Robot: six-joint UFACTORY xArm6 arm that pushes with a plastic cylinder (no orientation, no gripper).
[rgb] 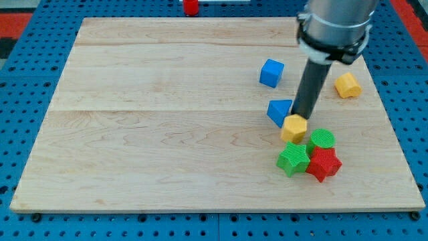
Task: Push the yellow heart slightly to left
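Two yellow blocks are on the wooden board (167, 134). One yellow block (347, 85), which looks heart-shaped, sits near the view's right edge. The other yellow block (293, 128), which looks hexagonal, sits lower, in the middle right. My tip (302, 117) is at the upper right edge of this hexagonal block, touching it or nearly so. It lies just to the right of the blue triangle (279, 110). The tip is well below and to the left of the heart-like block.
A blue cube (271, 72) stands above the triangle. A green cylinder (322, 140), a green star (292, 159) and a red star (324, 163) cluster just below the hexagonal block. A red block (191, 7) lies off the board at the view's top.
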